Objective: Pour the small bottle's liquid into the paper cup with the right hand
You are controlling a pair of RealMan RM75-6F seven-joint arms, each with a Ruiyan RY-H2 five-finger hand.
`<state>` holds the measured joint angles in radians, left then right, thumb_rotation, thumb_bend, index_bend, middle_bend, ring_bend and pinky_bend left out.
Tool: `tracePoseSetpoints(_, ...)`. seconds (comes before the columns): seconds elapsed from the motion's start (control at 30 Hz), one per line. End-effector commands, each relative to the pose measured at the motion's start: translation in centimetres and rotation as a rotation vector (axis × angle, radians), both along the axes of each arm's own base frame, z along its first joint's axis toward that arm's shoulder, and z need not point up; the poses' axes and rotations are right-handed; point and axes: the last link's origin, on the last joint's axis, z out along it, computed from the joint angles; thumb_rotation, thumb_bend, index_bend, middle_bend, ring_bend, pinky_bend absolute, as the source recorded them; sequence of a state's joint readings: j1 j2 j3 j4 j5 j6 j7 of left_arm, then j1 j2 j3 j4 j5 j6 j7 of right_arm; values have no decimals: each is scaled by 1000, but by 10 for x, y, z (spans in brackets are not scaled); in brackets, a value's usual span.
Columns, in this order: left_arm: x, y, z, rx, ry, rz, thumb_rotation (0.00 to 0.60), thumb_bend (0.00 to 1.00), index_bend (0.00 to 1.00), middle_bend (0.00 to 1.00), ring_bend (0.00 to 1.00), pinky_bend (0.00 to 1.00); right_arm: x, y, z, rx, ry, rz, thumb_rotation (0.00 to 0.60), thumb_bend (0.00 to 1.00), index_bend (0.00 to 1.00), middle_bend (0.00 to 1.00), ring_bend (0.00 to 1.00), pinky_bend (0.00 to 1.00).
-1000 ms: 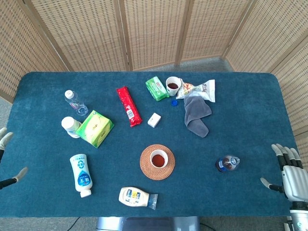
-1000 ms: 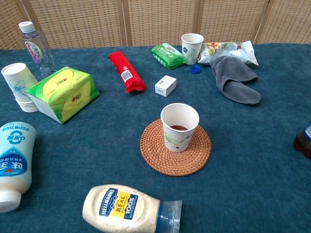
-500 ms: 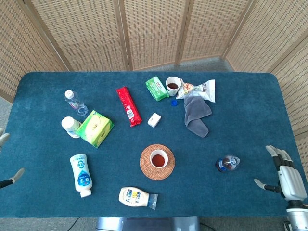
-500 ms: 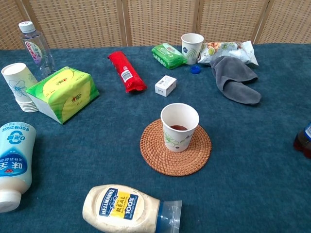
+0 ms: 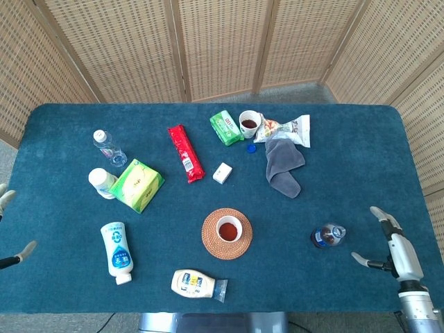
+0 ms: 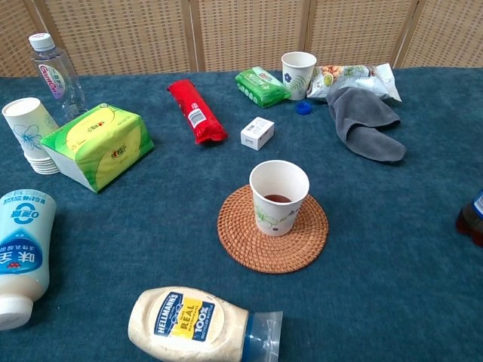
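Mayonnaise bottle (image 6: 198,323) lies on side at near bench (image 5: 347,173) edge. Right hand (image 5: 394,248) at near right corner, fingers spread, empty, close beside small bottle (image 5: 327,236) but apart. Small bottle holds dark liquid, right of paper cup (image 6: 278,197). Paper cup upright on woven coaster (image 6: 272,229), dark liquid inside. Left hand (image 5: 8,229) at left edge, fingertips apart, holding nothing. Farther: yellow tissue pack (image 6: 96,145), red packet (image 6: 195,110), grey cloth (image 6: 366,121).

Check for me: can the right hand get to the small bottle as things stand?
Probably yes. The right hand is open beside the small bottle, apart from it, with only bare table cloth between them. The paper cup on its coaster sits beyond the bottle, out of the way.
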<state>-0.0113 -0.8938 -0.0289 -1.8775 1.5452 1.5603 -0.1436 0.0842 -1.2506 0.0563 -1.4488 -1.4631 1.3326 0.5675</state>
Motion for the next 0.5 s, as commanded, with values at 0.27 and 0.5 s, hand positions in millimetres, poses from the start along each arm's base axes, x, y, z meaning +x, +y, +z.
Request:
tracePoseSetpoints(0.27,1,2,-3,-14,7,-2,600,272,0,0,0,0,-3,-3,-20,40,-110,-11,600,0,0,0,0,0)
tracePoseSetpoints(0.5,1,1,-3,-15,7,-3,600,273,0,0,0,0,-1,-7,-33,68,-188,-8,600,0,0,0,0,0)
